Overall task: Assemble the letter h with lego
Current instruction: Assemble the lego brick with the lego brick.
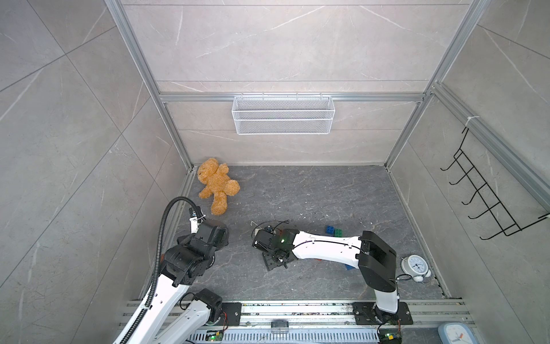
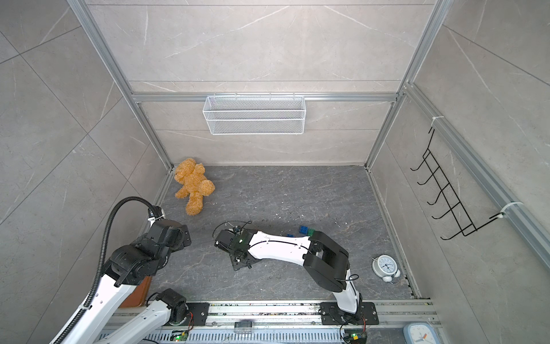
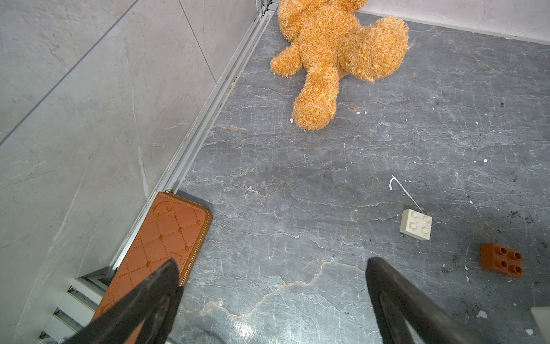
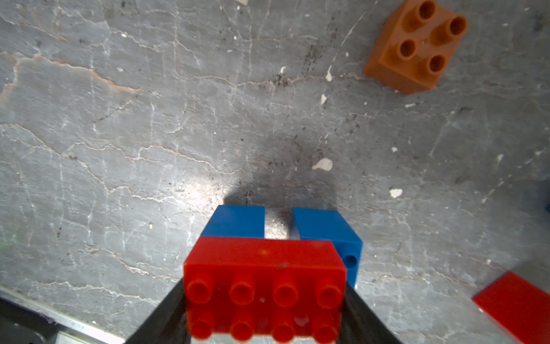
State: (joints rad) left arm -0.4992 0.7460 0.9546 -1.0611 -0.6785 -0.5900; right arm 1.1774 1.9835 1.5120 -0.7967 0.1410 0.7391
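right gripper (image 4: 263,290): jaws part closed, clamped on the sides of the long red brick (image 4: 265,268), studs toward the wrist camera.
blue bricks (image 4: 235,222): two stuck under the red one, a gap between them.
left gripper (image 3: 272,265): jaws spread wide, empty.
white brick (image 3: 415,224), brown brick (image 3: 502,260): lying loose, outside the left jaws.

The red brick (image 4: 265,268) looks glossy plastic (the teddy bear (image 3: 327,53), fuzzy plush).
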